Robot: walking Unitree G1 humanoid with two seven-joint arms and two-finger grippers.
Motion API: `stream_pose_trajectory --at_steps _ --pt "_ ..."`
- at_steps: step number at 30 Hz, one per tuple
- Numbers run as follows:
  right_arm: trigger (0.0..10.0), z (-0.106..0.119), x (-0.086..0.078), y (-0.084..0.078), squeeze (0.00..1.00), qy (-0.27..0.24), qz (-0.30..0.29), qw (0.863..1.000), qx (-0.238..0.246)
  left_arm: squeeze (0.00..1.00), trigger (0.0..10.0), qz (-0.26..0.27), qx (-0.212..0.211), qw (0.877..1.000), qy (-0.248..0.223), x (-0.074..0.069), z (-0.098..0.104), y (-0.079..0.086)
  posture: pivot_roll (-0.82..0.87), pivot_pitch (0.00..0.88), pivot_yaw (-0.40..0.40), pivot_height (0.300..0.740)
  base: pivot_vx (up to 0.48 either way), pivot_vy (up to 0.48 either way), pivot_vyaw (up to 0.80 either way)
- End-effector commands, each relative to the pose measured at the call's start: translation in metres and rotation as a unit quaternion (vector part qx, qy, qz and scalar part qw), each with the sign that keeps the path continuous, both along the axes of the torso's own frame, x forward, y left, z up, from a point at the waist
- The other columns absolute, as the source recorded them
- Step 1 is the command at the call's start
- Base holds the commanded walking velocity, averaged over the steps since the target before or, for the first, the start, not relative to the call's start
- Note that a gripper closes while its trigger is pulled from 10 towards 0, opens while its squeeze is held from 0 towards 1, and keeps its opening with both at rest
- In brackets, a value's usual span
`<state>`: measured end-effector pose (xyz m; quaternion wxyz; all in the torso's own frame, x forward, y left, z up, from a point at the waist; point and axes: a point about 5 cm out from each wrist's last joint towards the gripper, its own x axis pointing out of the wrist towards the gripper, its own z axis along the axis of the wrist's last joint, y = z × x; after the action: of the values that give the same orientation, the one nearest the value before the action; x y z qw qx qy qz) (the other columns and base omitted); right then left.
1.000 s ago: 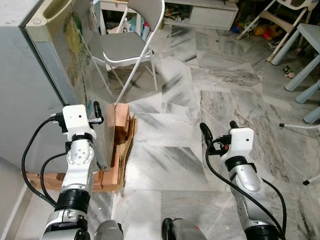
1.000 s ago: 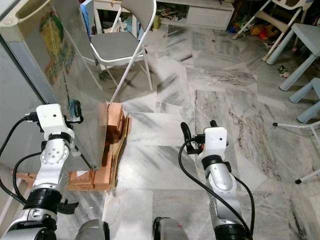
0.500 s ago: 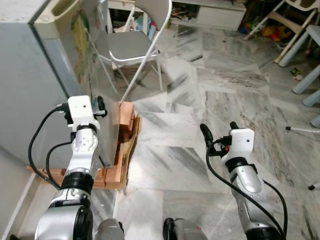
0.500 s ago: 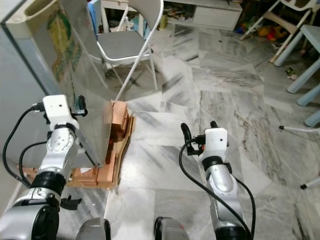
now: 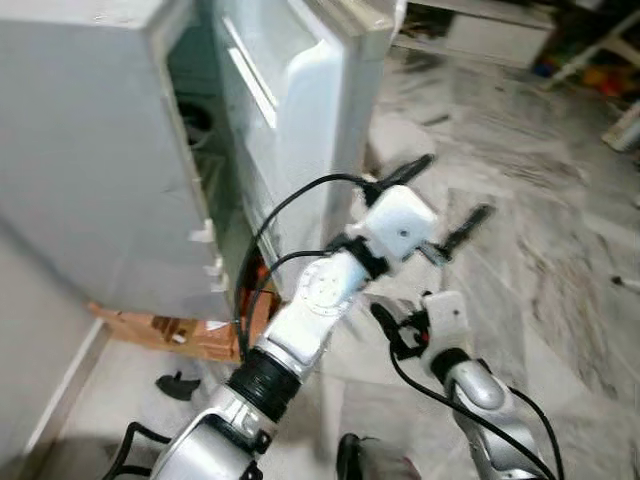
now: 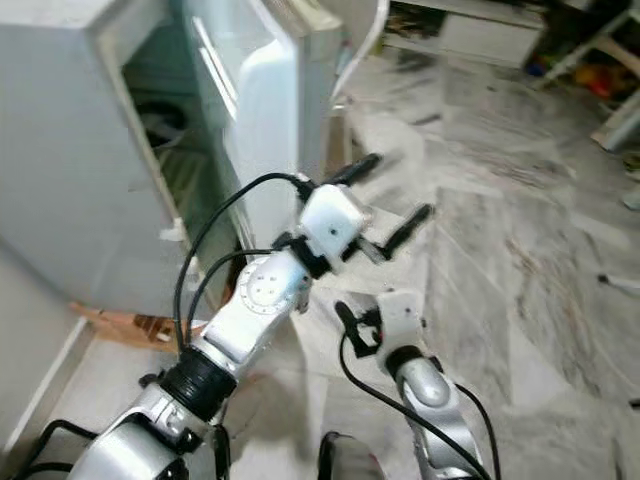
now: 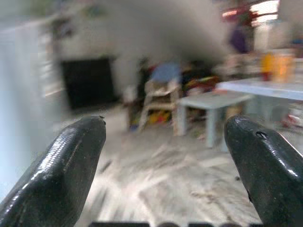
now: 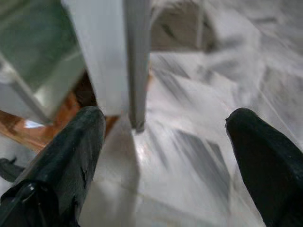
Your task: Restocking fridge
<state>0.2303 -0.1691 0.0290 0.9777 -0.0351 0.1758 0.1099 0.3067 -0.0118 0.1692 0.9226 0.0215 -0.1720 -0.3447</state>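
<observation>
The fridge [image 5: 90,150] stands at the robot's left on brown boards, its door [image 5: 300,110] swung open over the marble floor [image 5: 560,230]. The door is big, stiff and probably heavy; its free edge looks like the best place to push or pull. The left tool [image 5: 445,200] hangs spread wide and empty beside that edge. The right tool [image 5: 385,330], low by the floor, is wide open too.

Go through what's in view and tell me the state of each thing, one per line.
Fridge door: open, swung out.
Fridge: interior exposed, standing on wooden blocks.
Left pincer: open, empty, raised beside the door.
Right pincer: open, empty, low over the marble floor.
</observation>
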Motion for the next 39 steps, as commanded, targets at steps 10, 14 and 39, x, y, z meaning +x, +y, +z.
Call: stream_pose_trajectory --at_steps 10,14,39 --pt "10.0 0.008 0.010 0.007 0.00 -0.008 0.002 1.000 0.028 0.00 10.0 0.186 0.020 0.981 0.048 -0.005 -0.031 0.104 0.11 0.110 -0.053 0.740 0.093 -0.108 -0.06" --pt "10.0 0.012 0.013 0.007 0.00 -0.019 0.005 0.999 0.025 0.00 10.0 0.209 0.030 0.975 0.071 -0.027 -0.048 0.115 0.12 0.124 -0.057 0.740 0.334 -0.341 -0.59" --pt "10.0 0.046 0.041 0.008 0.00 -0.121 -0.016 0.992 0.019 0.00 10.0 0.298 0.112 0.938 0.137 -0.071 -0.098 0.177 0.07 0.053 -0.056 0.740 0.423 -0.121 -0.79"
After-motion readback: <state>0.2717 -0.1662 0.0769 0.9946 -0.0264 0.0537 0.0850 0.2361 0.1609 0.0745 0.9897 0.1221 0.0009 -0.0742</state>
